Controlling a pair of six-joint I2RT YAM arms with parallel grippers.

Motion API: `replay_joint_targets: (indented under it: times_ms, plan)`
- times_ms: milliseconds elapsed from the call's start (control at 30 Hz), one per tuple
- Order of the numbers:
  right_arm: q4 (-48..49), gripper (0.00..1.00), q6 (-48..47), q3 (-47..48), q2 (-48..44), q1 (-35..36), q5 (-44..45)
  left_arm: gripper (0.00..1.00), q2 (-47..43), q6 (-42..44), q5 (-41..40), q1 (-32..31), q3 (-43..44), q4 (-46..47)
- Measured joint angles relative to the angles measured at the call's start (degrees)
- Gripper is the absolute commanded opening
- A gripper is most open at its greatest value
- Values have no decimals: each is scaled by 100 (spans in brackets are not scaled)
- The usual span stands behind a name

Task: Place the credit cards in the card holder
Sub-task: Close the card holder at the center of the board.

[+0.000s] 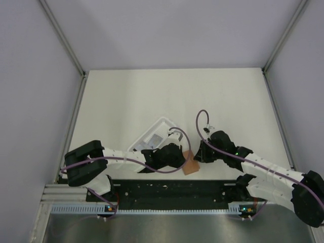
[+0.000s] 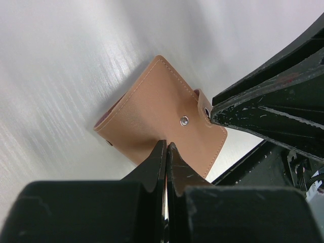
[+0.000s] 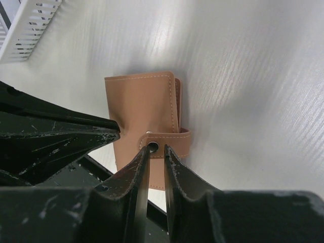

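Brown card holder: right tool, angled down, part open at strap.

Top cam: both arms fold inward and meet low-centre on the counter. Left hand and right hand flank the orange-brown card holder, each right against it. White tray lies angled just behind the left hand, partly covered. Finger gaps unreadable from here.

Even, diffuse overhead light. The white table shows streaked glare in both wrist views. The wallet is sharp and casts a soft shadow; the near foreground is dark and blurred.
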Motion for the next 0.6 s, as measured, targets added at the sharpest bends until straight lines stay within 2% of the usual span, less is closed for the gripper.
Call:
replay_joint_targets:
  times_ms: [600]
  plan:
    - [437, 18, 4, 0, 446, 0, -341, 0, 2, 2, 0, 0, 0, 0]
